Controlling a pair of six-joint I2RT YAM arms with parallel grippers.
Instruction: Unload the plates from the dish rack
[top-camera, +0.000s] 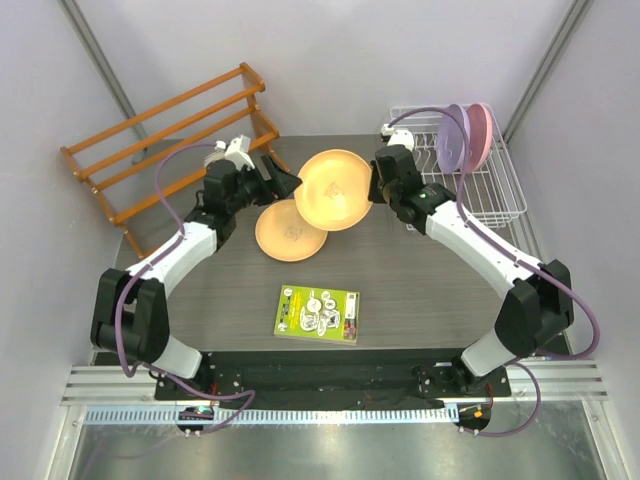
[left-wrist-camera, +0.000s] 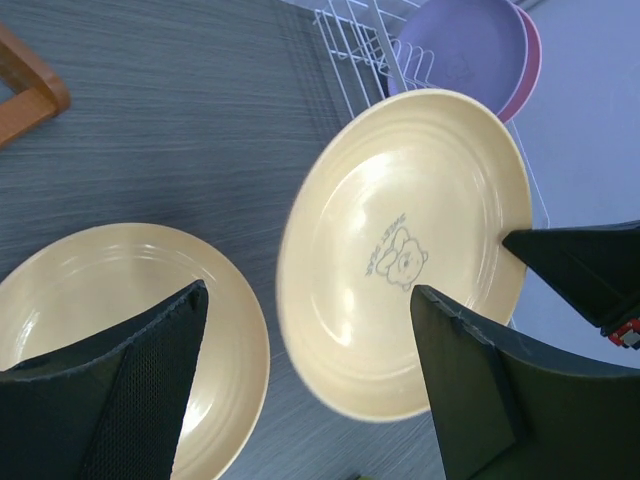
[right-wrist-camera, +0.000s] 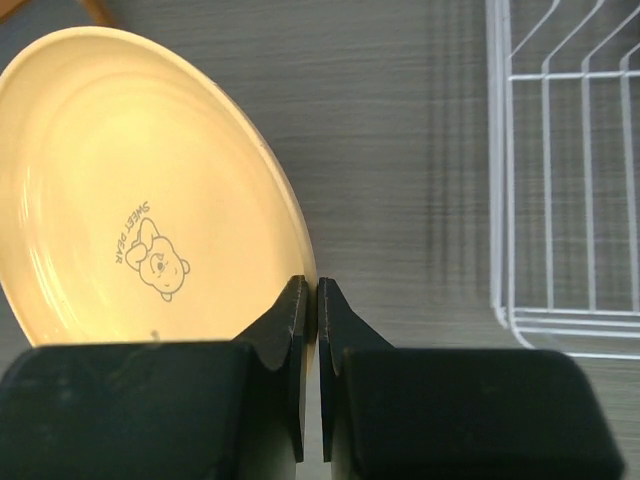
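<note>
Right wrist view: your right gripper (right-wrist-camera: 311, 292) clamps the rim of a round orange-yellow plastic plate (right-wrist-camera: 150, 180); left gripper (left-wrist-camera: 308, 295) gapes empty. Swing it, and that edge-only grip may slip.

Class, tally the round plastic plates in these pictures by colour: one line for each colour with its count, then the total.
Orange-yellow round plastic plates: 2
Lilac purple round plastic plate: 1
Pink round plastic plate: 1
Total: 4
</note>
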